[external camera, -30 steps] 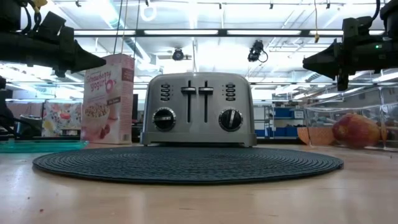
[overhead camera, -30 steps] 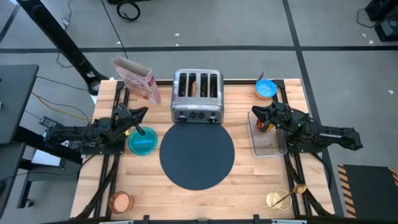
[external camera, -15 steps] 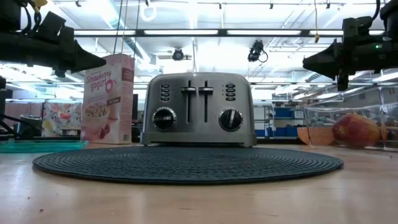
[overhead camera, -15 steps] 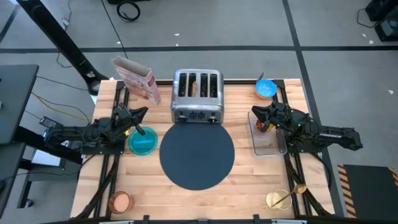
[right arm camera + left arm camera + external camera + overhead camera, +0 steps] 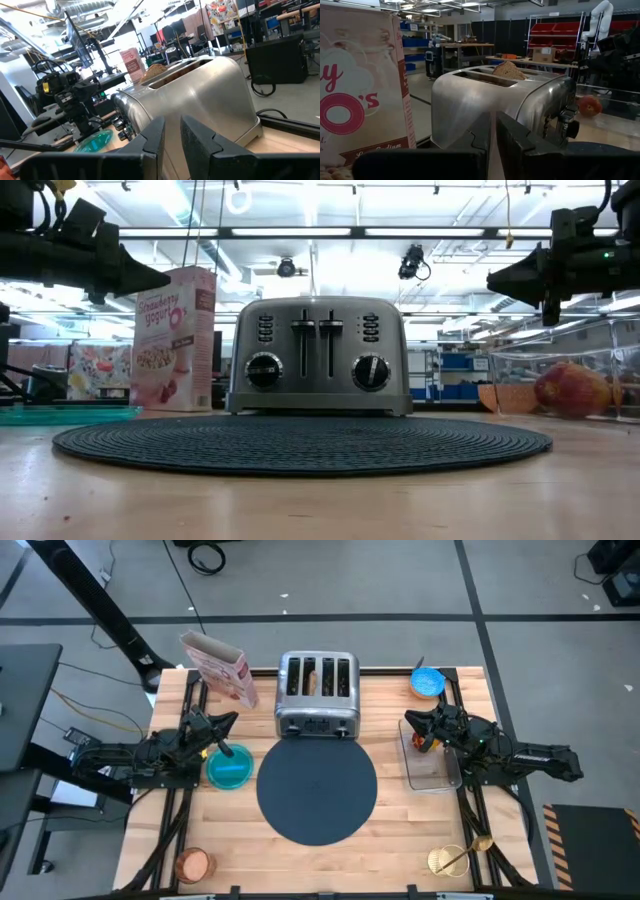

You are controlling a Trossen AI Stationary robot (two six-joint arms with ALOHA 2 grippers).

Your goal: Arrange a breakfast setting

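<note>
Mat (image 5: 317, 790), dark navy and round, lies bare at the table's centre, directly in front of the toaster (image 5: 317, 695); nothing of the setting is on it yet. Teal plate (image 5: 231, 768) sits just beside the mat's left edge, under the tip of the left gripper (image 5: 226, 724), whose fingers stand narrowly apart and hold nothing. That arm is plainly the nearer one for the plate, and the path onto the mat is a short, unobstructed run to the right.

Right gripper (image 5: 410, 723) hovers above the far end of a clear tray (image 5: 433, 768) holding the red-orange fruit (image 5: 571, 389); its fingers are likewise nearly closed and empty. The blue bowl (image 5: 427, 683) lies beyond it at the back right corner. Toast slice (image 5: 508, 70) stands upright in a toaster slot. Copper cup (image 5: 193, 865) and gold spoon (image 5: 455, 859) rest at the near corners, well apart from both grippers. A cereal box (image 5: 218, 667) stands behind the left arm.
</note>
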